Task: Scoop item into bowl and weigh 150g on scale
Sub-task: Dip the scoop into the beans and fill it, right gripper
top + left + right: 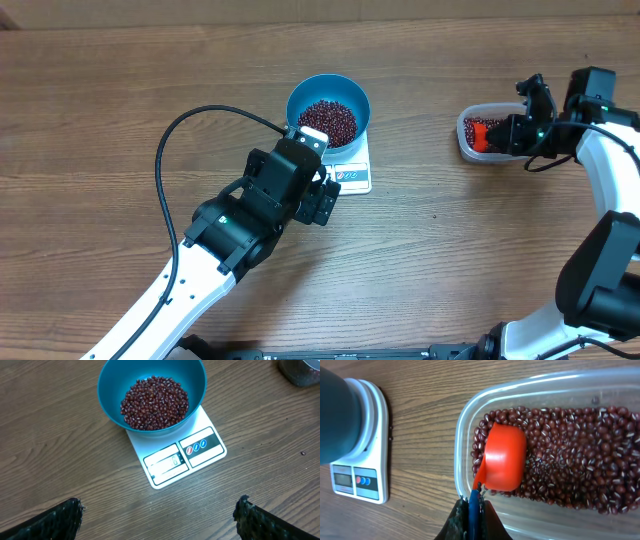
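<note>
My right claw (474, 497) is pinched narrow on the thin handle of the orange scoop (504, 457). The cup sits just ahead of the jaws, down among the beans (580, 460) at the end of the clear tub (461, 435) nearest the scale (370, 435). The scoop's long axis runs straight out from the claw, along the tub's long side. I judge the carry to come goes along the line of that handle, toward the scale, which stands well apart from the tub on its left.

The right arm is the one at the tub. The left claw (160, 519) hangs wide open and holds nothing, just on the display side of the scale, so it is the nearer arm to the weighing end.

Farther on, the teal bowl (110, 390) sits on the scale, on the half away from the display (167, 461), already carrying a good heap of beans.

The right wrist view shows only the cup's rounded back — I cannot tell whether it is loaded — and the bowl there is a teal blur. The left wrist view gives the heap and the display, but the digits are too faint to read. The overhead and the right wrist view both show the bare gap between tub and scale.
</note>
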Tool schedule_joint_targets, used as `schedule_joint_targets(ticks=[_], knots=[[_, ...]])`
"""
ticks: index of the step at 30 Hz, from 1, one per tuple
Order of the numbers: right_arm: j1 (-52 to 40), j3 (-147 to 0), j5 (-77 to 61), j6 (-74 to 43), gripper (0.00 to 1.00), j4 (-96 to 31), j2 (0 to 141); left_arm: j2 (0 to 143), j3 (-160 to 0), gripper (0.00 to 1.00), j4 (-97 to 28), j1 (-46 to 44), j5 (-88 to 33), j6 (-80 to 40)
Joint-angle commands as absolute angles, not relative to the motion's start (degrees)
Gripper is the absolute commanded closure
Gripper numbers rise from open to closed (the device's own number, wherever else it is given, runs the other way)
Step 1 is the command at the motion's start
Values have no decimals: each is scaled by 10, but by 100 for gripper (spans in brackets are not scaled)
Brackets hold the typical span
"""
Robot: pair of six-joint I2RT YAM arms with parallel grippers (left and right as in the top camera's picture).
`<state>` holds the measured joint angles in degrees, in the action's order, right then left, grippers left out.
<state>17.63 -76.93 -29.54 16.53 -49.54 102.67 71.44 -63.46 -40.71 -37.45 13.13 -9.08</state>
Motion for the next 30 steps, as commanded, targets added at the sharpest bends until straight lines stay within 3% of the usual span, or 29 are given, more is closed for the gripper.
schedule_joint_targets(ticks=[1, 13, 30], knots=[[198, -772, -333, 161, 96, -512, 1042, 719, -640, 0, -405, -371, 139, -99], [293, -772, -475, 161, 96, -535, 1042, 719, -639, 0, -405, -371, 139, -99], [359, -772, -542, 164, 96, -561, 1042, 719, -640, 0, -405, -371, 139, -99]])
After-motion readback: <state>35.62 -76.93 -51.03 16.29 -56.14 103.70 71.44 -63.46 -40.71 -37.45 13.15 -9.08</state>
